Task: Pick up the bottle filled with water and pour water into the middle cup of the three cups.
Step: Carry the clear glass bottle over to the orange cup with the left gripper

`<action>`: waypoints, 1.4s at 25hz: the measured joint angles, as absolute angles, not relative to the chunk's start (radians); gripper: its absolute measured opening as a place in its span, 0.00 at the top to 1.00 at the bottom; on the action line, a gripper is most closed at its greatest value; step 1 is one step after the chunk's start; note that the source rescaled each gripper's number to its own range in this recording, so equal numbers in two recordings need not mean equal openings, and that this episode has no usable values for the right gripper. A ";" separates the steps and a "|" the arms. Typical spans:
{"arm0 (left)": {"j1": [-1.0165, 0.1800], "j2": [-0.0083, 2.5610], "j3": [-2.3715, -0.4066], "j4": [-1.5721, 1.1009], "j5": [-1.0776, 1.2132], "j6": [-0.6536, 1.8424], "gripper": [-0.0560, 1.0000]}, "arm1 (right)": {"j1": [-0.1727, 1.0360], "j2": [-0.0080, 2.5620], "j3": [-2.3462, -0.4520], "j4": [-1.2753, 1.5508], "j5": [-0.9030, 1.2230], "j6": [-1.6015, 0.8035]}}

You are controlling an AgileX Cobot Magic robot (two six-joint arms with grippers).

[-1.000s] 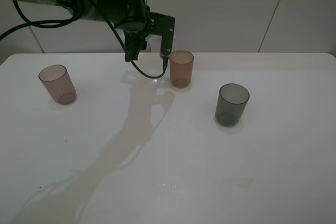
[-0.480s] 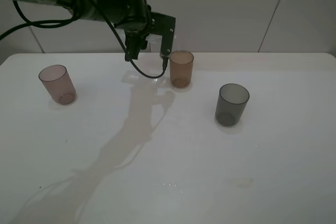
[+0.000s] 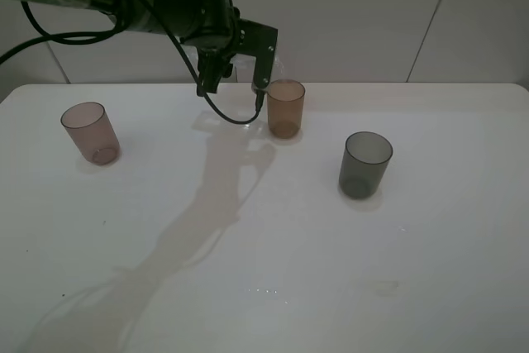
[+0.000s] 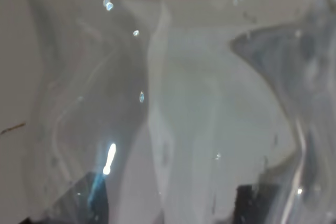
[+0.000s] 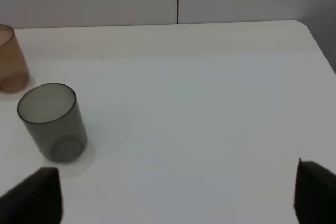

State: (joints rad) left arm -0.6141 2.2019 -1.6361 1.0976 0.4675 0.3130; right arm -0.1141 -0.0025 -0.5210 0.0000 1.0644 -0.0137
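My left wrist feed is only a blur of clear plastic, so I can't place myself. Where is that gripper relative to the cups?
Observer: The left gripper holds the bottle just left of the middle cup in the exterior high view.
Operator: Are the other cups close?
Observer: No. The pinkish cup stands far to the left and the grey cup off to the right, both well apart.
Operator: And the right arm?
Observer: The right gripper is open and holds nothing.
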 joint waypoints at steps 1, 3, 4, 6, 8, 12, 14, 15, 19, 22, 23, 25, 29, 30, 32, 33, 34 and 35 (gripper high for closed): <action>-0.614 2.202 -1.636 1.099 0.467 0.313 0.92 | -0.114 -0.002 -0.521 0.000 1.064 -0.014; -0.614 2.202 -1.636 1.107 0.467 0.313 0.92 | -0.114 -0.002 -0.521 0.000 1.064 -0.014; -0.614 2.202 -1.636 1.112 0.467 0.313 0.92 | -0.114 -0.002 -0.521 0.000 1.064 -0.014; -0.614 2.202 -1.636 1.113 0.467 0.313 0.92 | -0.114 -0.002 -0.521 0.000 1.064 -0.014; -0.614 2.202 -1.636 1.116 0.467 0.315 0.92 | -0.114 -0.002 -0.521 0.000 1.064 -0.014; -0.614 2.202 -1.636 1.119 0.467 0.340 0.92 | -0.114 -0.002 -0.521 0.000 1.064 -0.014; -0.614 2.202 -1.636 1.119 0.467 0.354 0.92 | -0.114 -0.002 -0.521 0.000 1.064 -0.014; -0.615 2.202 -1.636 1.120 0.467 0.359 0.92 | -0.114 -0.002 -0.521 0.000 1.064 -0.014; -0.615 2.202 -1.636 1.123 0.467 0.381 0.92 | -0.114 -0.002 -0.521 0.000 1.064 -0.014; -0.615 2.202 -1.636 1.131 0.467 0.386 0.92 | -0.114 -0.002 -0.521 0.000 1.064 -0.014; -0.615 2.202 -1.636 1.133 0.467 0.386 0.92 | -0.114 -0.002 -0.521 0.000 1.064 -0.014; -0.615 2.202 -1.636 1.137 0.467 0.387 0.92 | -0.114 -0.002 -0.521 0.000 1.064 -0.014; -0.615 2.202 -1.636 1.143 0.466 0.388 0.92 | -0.114 -0.002 -0.521 0.000 1.064 -0.014; -0.615 2.202 -1.636 1.144 0.466 0.388 0.92 | -0.114 -0.002 -0.521 0.000 1.064 -0.014; -0.615 2.202 -1.636 1.146 0.466 0.389 0.92 | -0.114 -0.002 -0.521 0.000 1.064 -0.014; -0.615 2.202 -1.636 1.151 0.466 0.389 0.92 | -0.114 -0.002 -0.521 0.000 1.064 -0.014; -0.615 2.202 -1.636 1.158 0.466 0.391 0.92 | -0.114 -0.002 -0.521 0.000 1.064 -0.014; -0.615 2.202 -1.636 1.168 0.466 0.391 0.92 | -0.114 -0.002 -0.521 0.000 1.064 -0.014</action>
